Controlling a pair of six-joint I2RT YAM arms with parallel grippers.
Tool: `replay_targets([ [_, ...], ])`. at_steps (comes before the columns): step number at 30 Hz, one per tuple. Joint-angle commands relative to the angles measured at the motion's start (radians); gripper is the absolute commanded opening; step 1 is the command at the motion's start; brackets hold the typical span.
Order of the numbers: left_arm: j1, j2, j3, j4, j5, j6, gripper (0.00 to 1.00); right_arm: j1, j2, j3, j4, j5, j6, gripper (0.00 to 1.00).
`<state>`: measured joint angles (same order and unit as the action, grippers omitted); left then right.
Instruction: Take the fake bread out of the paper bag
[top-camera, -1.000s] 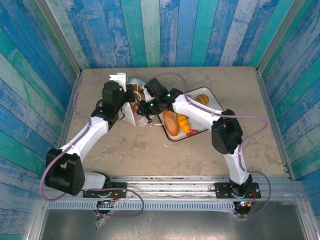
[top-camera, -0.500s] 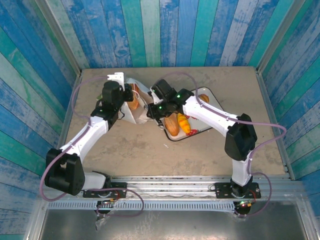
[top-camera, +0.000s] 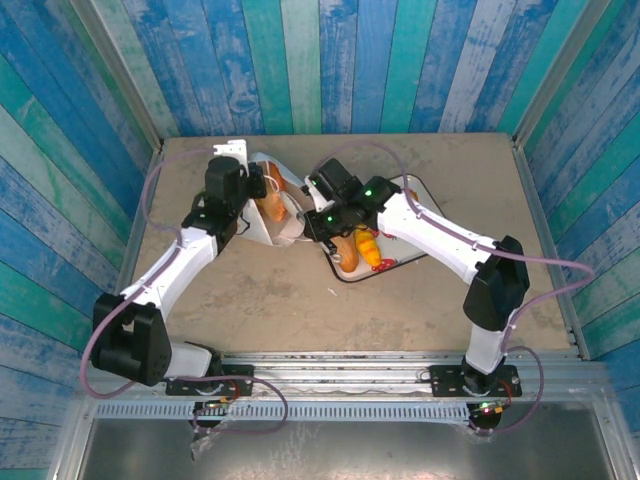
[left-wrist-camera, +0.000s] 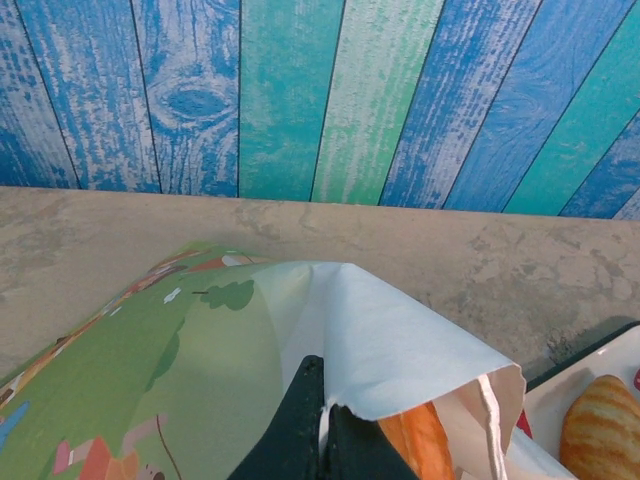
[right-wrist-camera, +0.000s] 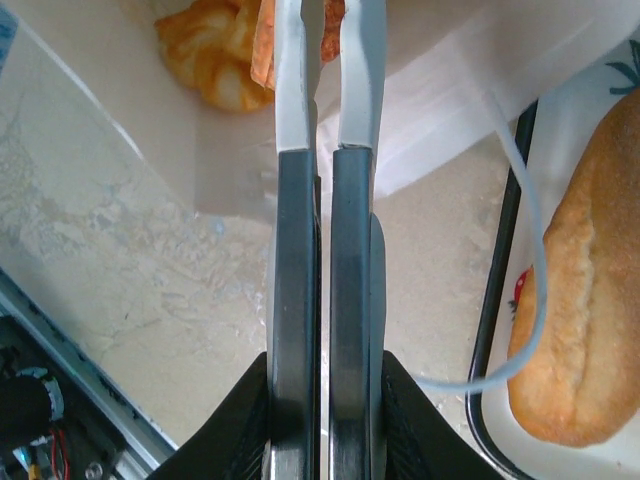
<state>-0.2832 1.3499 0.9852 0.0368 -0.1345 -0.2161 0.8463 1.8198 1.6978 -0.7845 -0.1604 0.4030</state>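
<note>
I'm pinching the paper bag (left-wrist-camera: 380, 340) rim in the left claw (left-wrist-camera: 322, 420), aiming to draw the right claw (right-wrist-camera: 325, 60), seemingly clamped on fake bread (right-wrist-camera: 262, 40), straight out.

The right gripper (right-wrist-camera: 322, 35): fingertips run off the top edge; hold cannot be determined. The fake bread (right-wrist-camera: 215, 60) beside them is cropped there (partly behind the fingers too). The loaf (right-wrist-camera: 580, 280) is cut by the right edge. The paper bag (left-wrist-camera: 390, 340) hides most of its contents.
</note>
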Motion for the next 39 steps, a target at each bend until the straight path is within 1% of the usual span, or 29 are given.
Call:
replay_targets([
  [1,0.003,0.036,0.051,-0.009,-0.042,-0.023,0.04,0.012,-0.073,-0.008,-0.046,-0.01,-0.042,0.01],
  [8,0.003,0.061,0.092,-0.023,-0.056,-0.038,0.04,0.026,-0.149,-0.052,-0.075,-0.035,-0.056,0.0],
  [14,0.003,0.072,0.121,-0.044,-0.1,-0.06,0.04,0.03,-0.219,-0.095,-0.104,-0.027,-0.056,0.01],
  [21,0.004,0.081,0.148,-0.072,-0.12,-0.065,0.04,0.03,-0.321,-0.132,-0.157,0.043,-0.044,0.0],
  [25,0.009,0.079,0.149,-0.077,-0.12,-0.063,0.04,0.028,-0.39,-0.129,-0.21,0.125,-0.038,0.01],
  [31,0.016,0.072,0.146,-0.081,-0.113,-0.068,0.04,0.017,-0.496,-0.121,-0.285,0.294,-0.013,0.0],
  [36,0.018,0.061,0.139,-0.077,-0.089,-0.071,0.04,-0.007,-0.524,-0.121,-0.384,0.432,0.016,0.01],
  [39,0.017,0.055,0.138,-0.079,-0.082,-0.072,0.04,-0.042,-0.526,-0.138,-0.46,0.523,0.05,0.01],
])
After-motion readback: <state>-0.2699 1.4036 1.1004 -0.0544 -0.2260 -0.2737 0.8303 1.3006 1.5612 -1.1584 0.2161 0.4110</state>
